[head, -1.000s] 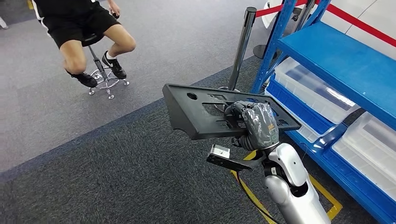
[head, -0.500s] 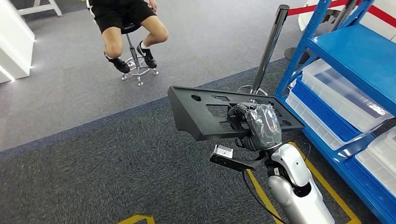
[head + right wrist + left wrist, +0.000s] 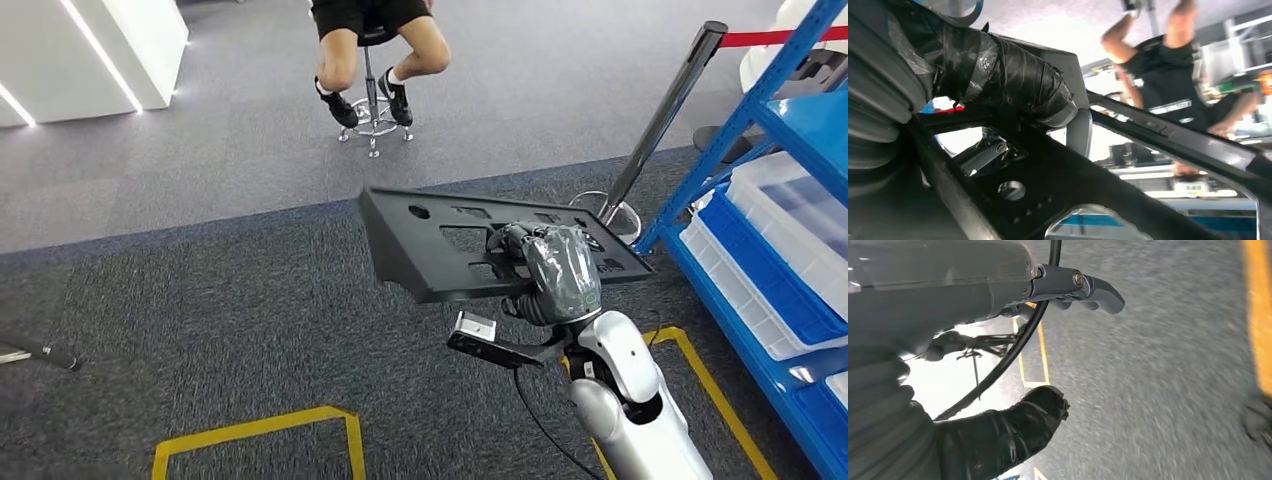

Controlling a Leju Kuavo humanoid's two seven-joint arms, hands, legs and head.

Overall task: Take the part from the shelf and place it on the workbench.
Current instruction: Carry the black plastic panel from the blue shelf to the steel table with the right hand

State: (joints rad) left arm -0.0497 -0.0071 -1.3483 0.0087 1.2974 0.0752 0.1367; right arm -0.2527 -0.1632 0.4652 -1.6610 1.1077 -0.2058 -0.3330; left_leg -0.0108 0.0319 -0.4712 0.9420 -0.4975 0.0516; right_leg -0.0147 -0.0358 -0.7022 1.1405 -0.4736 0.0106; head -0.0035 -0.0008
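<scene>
The part (image 3: pixel 430 250) is a flat black plastic panel with cut-outs, held level above the carpet. My right hand (image 3: pixel 560 265), wrapped in plastic film, grips its middle from the near edge. In the right wrist view the taped fingers (image 3: pixel 1013 80) curl over the panel's frame (image 3: pixel 1088 195). The blue shelf (image 3: pixel 790 120) stands at the far right, apart from the panel. My left hand (image 3: pixel 1013 435) hangs over the grey carpet with nothing in it, thumb and fingers apart.
A person sits on a stool (image 3: pixel 375 80) straight ahead at the back. A metal barrier post (image 3: pixel 660 120) with a red rope stands beside the shelf. Clear bins (image 3: pixel 790 220) fill the shelf. Yellow tape (image 3: pixel 260 430) marks the floor. A white block (image 3: pixel 90 50) stands back left.
The whole view has swung left: shelf and post slid to the right edge, the seated person moved to top centre, a white block came in. The panel stays in my right hand.
</scene>
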